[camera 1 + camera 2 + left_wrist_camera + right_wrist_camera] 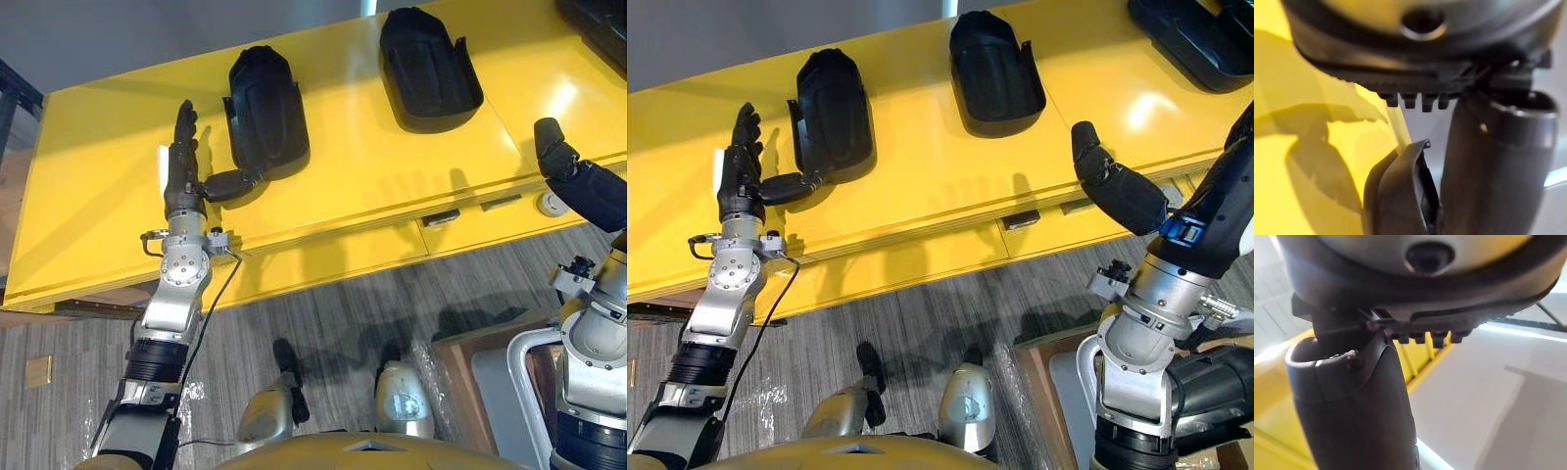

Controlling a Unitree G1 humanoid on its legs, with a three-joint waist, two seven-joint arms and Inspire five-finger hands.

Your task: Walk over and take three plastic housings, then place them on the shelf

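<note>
barely started, i'd judge: left housing point(833, 113) at 10 o'clock, middle housing point(994, 69) at 12 and right housing point(1190, 34) at 2 all lie on the yellow surface point(921, 176), my left hand point(737, 191) spread, thumb touching the first; the right hand point(1117, 186) is spread too.

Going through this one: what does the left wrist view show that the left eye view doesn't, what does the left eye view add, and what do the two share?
Left wrist view: a close look at the thumb of the left hand lying right alongside the raised rim of the left housing, seemingly touching it.
Left eye view: the second housing further right, and the right hand, open, at the front edge of the yellow table.
Both: the left hand, open with straight fingers, the left housing and the yellow table.
</note>
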